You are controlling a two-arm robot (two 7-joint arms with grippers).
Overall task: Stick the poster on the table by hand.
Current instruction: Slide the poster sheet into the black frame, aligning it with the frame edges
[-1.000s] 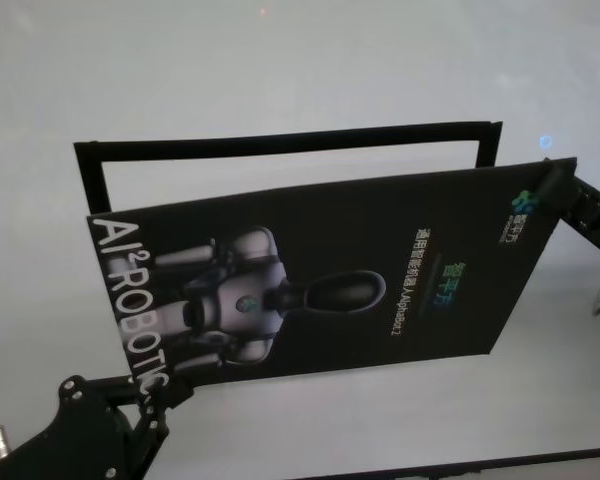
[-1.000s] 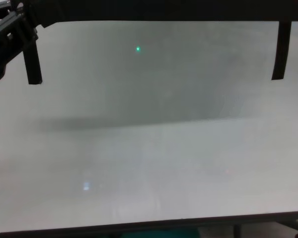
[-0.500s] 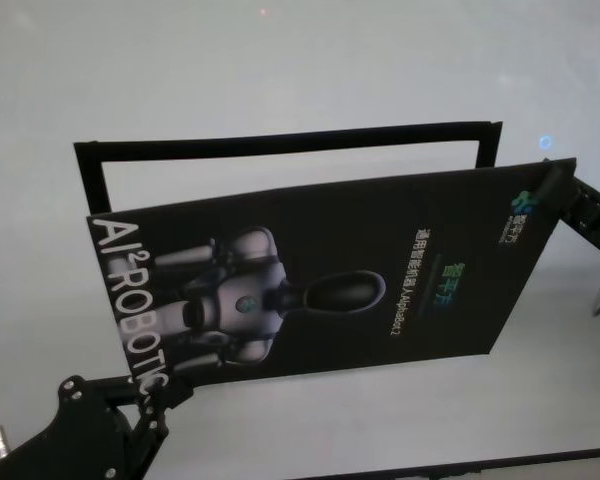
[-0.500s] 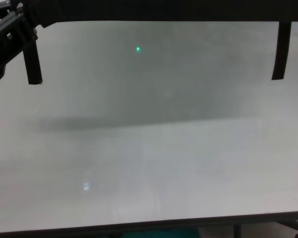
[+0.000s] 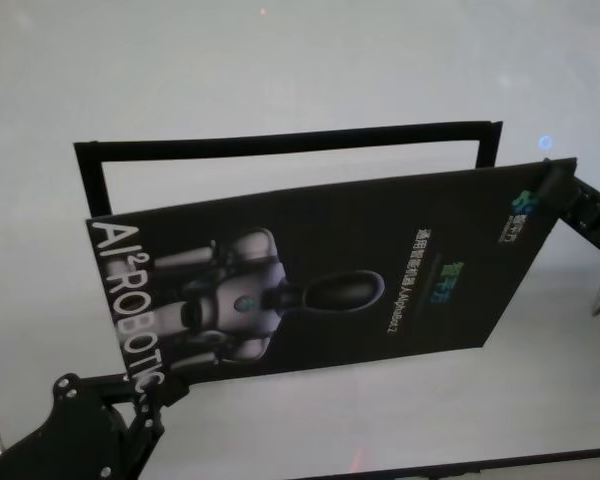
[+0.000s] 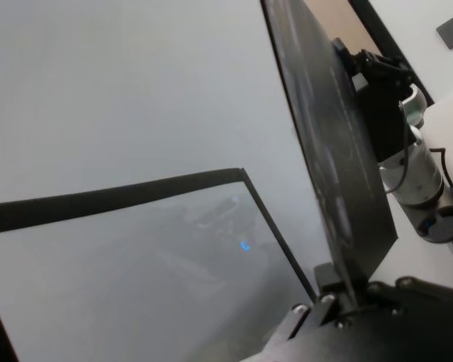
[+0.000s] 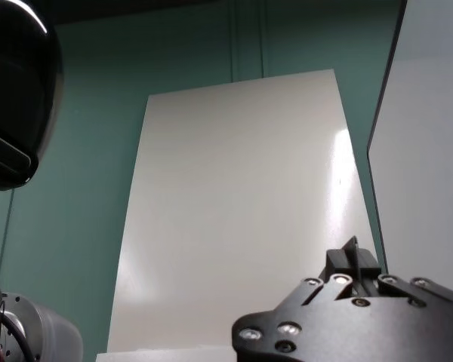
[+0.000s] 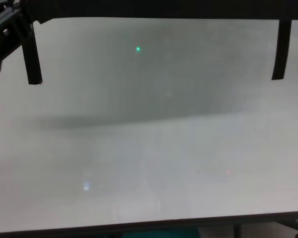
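The poster [image 5: 310, 275], black with a grey-white robot picture and white letters, hangs tilted above the table [image 5: 280, 60], held at two opposite corners. At its lower left corner, by the white letters, my left gripper [image 5: 148, 392] is shut on it. My right gripper [image 5: 558, 186] is shut on the far right corner. In the left wrist view the poster [image 6: 340, 173] stands edge-on, rising out of the left gripper [image 6: 346, 298], with the right arm [image 6: 408, 158] behind it. The chest view shows the table [image 8: 149, 163] with a broad shadow under the sheet.
A rectangle of narrow black strips [image 5: 280, 140] lies on the table behind and under the poster. Two of its strips [image 8: 32, 59] [image 8: 280, 49] show in the chest view. The table's thin dark front edge [image 8: 149, 227] runs along the bottom.
The poster's lower right corner has crept slightly up and left. My left arm has barely moved in the head view. The right gripper has stayed put.
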